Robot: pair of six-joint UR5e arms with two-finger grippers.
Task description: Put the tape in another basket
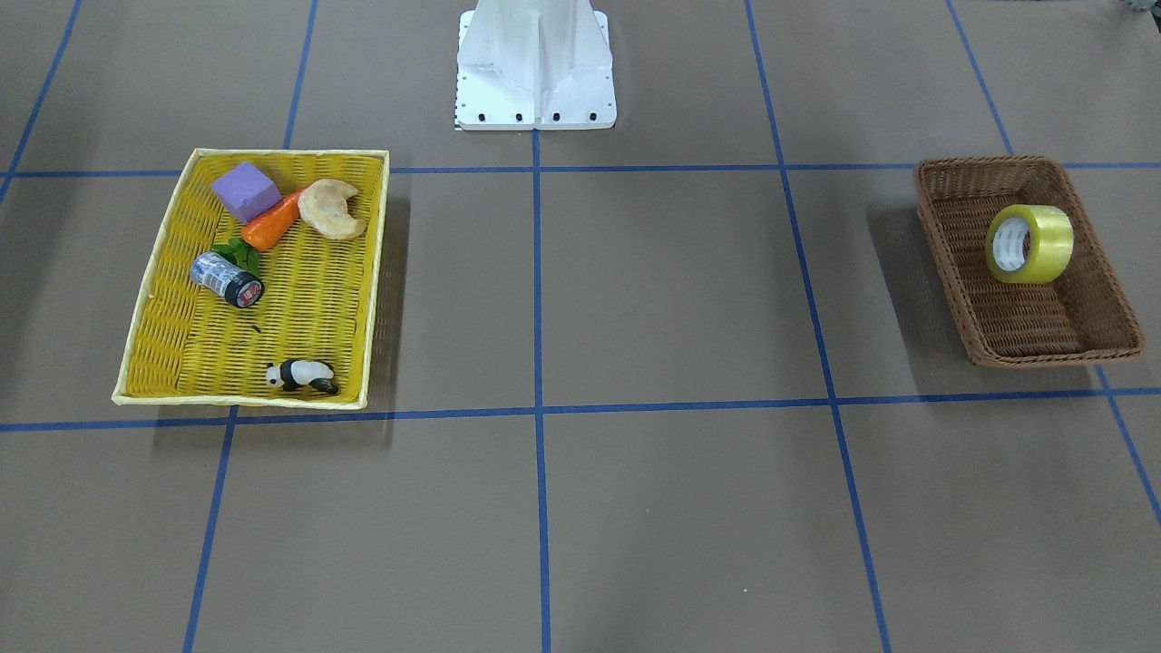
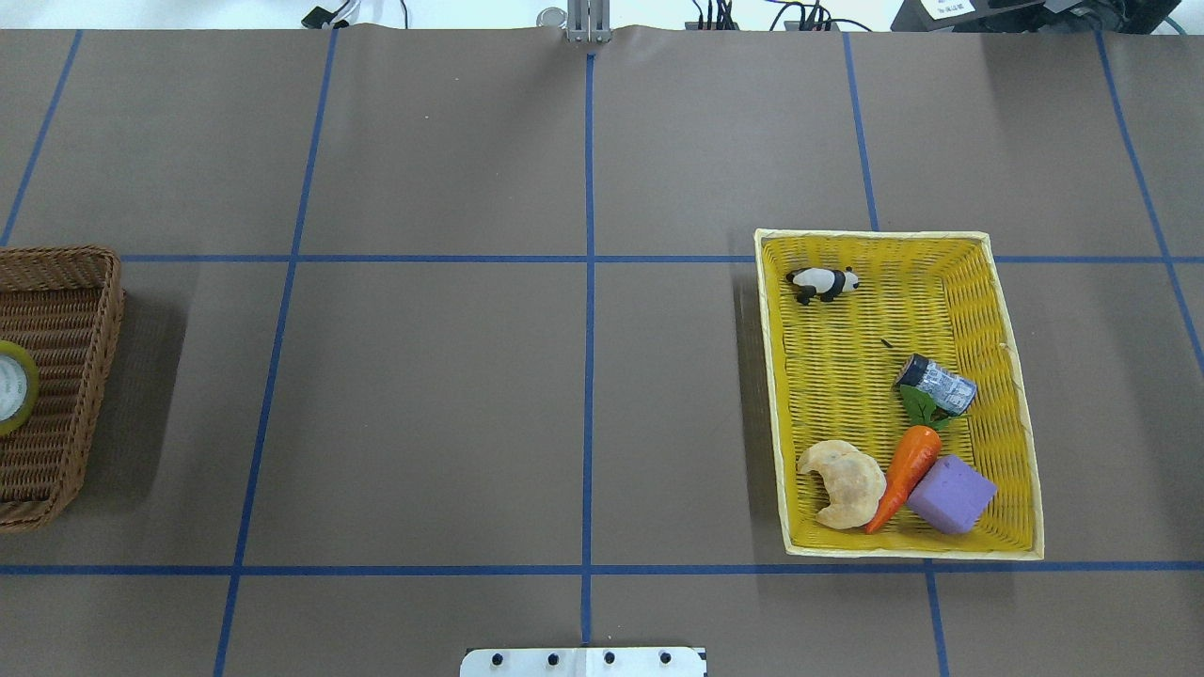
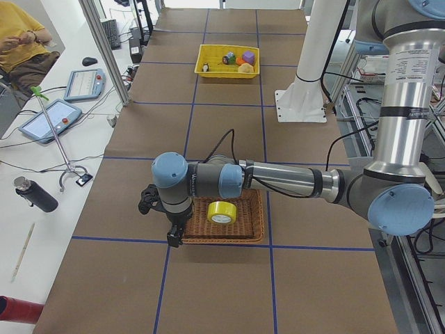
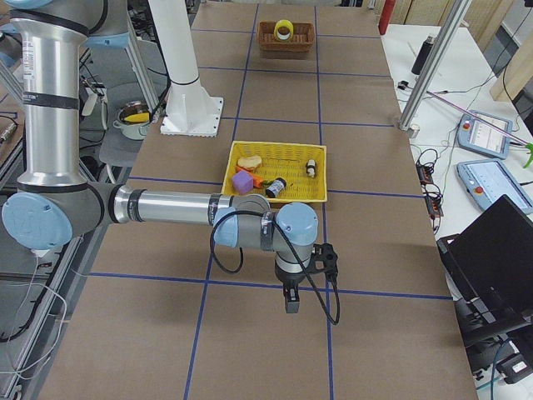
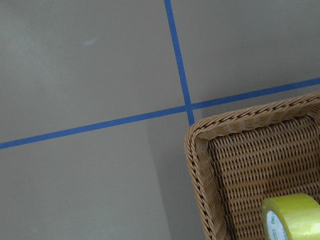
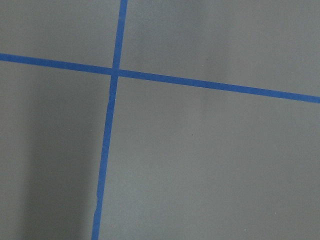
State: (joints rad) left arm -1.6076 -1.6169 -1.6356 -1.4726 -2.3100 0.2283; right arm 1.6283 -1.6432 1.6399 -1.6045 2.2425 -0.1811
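The tape [image 1: 1029, 243] sits inside the basket [image 1: 989, 163], a dark wicker one at the 3 o'clock side of the desk [image 1: 671, 290] in the front-facing view. The roll stands on its edge, slightly toward the 12 o'clock half of the basket floor, and its white core opening faces about 8 o'clock.

In the overhead view the basket [image 2: 56, 252] is cut off at 9 o'clock, with only a sliver of the tape [image 2: 9, 385] showing.

In the left side view the left tool [image 3: 174, 241] hangs at the basket's [image 3: 250, 219] corner, at about 8 o'clock from the tape [image 3: 221, 211] and apart from it. I cannot tell whether this tool is released or clenched. Its wrist camera shows the basket corner [image 5: 240, 120] at 4 o'clock and the tape [image 5: 295, 220] at 5 o'clock, on the frame's edge.

In the right side view the right tool [image 4: 290, 304] hangs over bare desk, at 6 o'clock from the yellow tray [image 4: 321, 171] and well apart from the tape [image 4: 284, 31]. Its state cannot be told either. Its wrist camera sees only crossing blue lines [image 6: 112, 72].

The yellow tray [image 1: 290, 152], at 9 o'clock in the front-facing view, holds a purple block [image 1: 245, 190], a carrot [image 1: 270, 222], a pastry [image 1: 331, 209], a grey cylinder [image 1: 225, 278] and a panda figure [image 1: 304, 375].
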